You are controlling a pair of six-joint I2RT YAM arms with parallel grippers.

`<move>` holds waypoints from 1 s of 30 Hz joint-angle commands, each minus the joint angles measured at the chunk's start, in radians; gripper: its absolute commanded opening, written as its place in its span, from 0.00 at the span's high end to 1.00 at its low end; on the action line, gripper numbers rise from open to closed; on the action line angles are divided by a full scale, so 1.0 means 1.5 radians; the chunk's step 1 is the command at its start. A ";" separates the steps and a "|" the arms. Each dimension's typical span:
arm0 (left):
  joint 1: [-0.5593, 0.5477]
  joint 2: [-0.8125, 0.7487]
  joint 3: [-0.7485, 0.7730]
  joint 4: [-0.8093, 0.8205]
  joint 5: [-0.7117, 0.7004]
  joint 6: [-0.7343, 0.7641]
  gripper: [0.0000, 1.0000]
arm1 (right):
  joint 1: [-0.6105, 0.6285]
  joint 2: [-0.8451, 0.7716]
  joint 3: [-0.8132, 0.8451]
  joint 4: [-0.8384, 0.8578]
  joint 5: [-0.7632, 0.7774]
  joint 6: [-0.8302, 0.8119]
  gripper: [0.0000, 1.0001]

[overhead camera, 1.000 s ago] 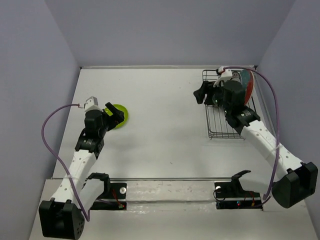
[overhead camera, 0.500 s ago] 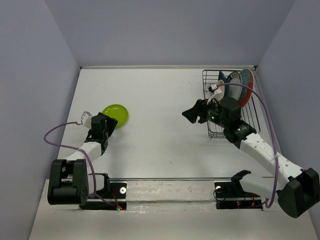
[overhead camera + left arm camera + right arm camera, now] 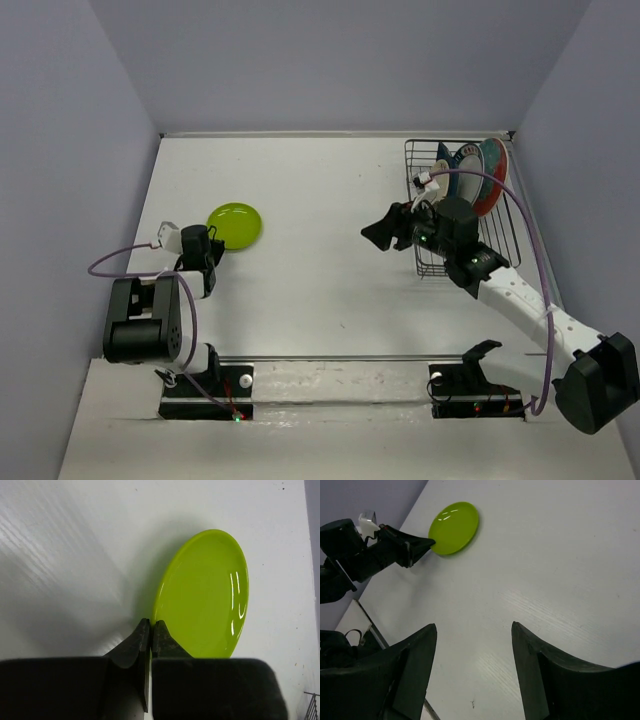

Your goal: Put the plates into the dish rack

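Found lime-green plate (image 3: pixel 235 224) flat on table (image 3: pixel 310 200) beside left gripper (image 3: pixel 208 243), other plates (image 3: pixel 482 175) upright in dish rack (image 3: pixel 440 258).

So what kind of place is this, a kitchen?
Probably a robot test bench, not a kitchen: two arms bolted to a white table boxed by plain walls, with a lime-green plate and dish rack.

The left arm (image 3: pixel 140 315) is folded back low over its base, the left gripper (image 3: pixel 151 628) pinched fully closed. The right arm (image 3: pixel 510 293) reaches forward and leftward, the right gripper (image 3: pixel 472 630) with its 2 fingers spread wide.
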 commanded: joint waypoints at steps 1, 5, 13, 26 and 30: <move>0.002 -0.027 -0.003 0.061 0.040 0.019 0.94 | 0.004 0.032 0.020 0.031 -0.027 0.000 0.32; -0.067 -0.128 -0.017 0.084 0.078 0.036 0.94 | 0.004 0.078 0.042 0.031 -0.041 -0.007 0.20; -0.204 -0.318 -0.046 0.072 0.229 0.072 0.94 | 0.004 0.190 0.077 0.078 -0.120 0.033 0.05; -0.241 -0.425 -0.107 0.040 0.302 0.097 0.94 | 0.031 0.242 0.063 0.195 -0.250 0.067 0.03; -0.242 -0.435 -0.101 0.045 0.322 0.105 0.94 | 0.031 0.228 0.043 0.207 -0.251 0.064 0.03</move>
